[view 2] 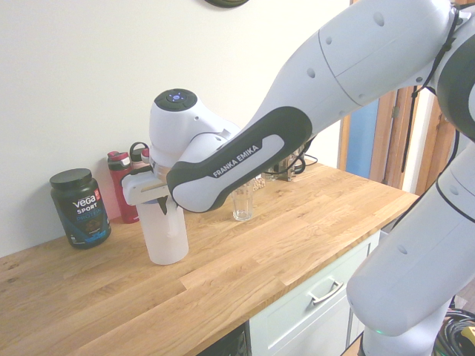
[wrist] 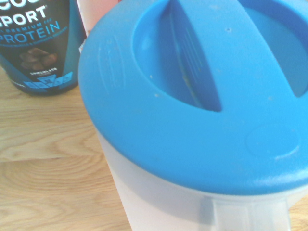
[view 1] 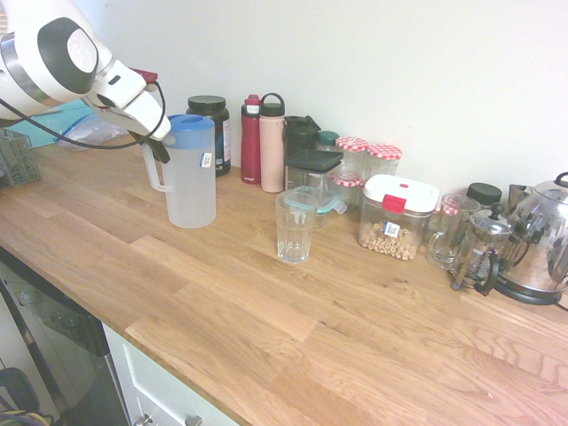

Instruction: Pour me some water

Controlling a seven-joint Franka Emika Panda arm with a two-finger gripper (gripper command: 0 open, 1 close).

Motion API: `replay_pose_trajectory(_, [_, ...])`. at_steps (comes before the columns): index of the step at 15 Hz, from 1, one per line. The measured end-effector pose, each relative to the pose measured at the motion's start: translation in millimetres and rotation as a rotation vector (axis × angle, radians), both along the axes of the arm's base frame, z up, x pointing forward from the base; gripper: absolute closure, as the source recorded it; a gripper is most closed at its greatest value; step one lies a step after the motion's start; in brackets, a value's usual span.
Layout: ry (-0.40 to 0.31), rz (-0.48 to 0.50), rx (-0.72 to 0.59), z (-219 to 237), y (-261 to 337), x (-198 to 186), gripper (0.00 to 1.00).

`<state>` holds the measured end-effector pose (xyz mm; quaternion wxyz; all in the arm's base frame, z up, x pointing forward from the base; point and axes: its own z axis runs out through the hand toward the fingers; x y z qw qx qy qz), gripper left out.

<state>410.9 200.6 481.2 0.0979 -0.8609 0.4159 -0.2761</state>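
From my first exterior feed, at far left I have the hand (view 1: 158, 146) clamped shut on the handle of the frosted plastic pitcher with the blue lid (view 1: 190, 173), which stands upright on the wooden desk (view 1: 266, 328). Just behind it is a black protein tub (view 1: 213, 129). Further right, well apart, the clear ribbed drinking glass (view 1: 294, 228) stands upright.
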Motion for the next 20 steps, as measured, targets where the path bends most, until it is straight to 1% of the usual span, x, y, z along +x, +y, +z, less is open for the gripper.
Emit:
replay_pose_trajectory(2, [-0.005, 0.028, 0.020, 27, -1, -21, 1.00])
replay_pose_trajectory(4, [-0.008, 0.066, 0.012, 60, -11, -53, 1.00])
replay_pose_trajectory(5, [0.011, 0.095, -0.006, 71, -24, -69, 1.00])
replay_pose_trajectory(7, [0.086, 0.159, -0.043, 88, -59, -97, 1.00])
replay_pose_trajectory(9, [0.162, 0.246, -0.061, 100, -99, -116, 1.00])
replay_pose_trajectory(11, [0.244, 0.355, -0.037, 101, -145, -124, 1.00])
replay_pose_trajectory(13, [0.310, 0.468, -0.019, 100, -188, -124, 1.00])
replay_pose_trajectory(15, [0.337, 0.546, 0.001, 101, -232, -120, 1.00])
replay_pose_trajectory(18, [0.356, 0.601, 0.020, 100, -291, -116, 1.00])
replay_pose_trajectory(20, [0.378, 0.643, 0.030, 99, -322, -105, 1.00])
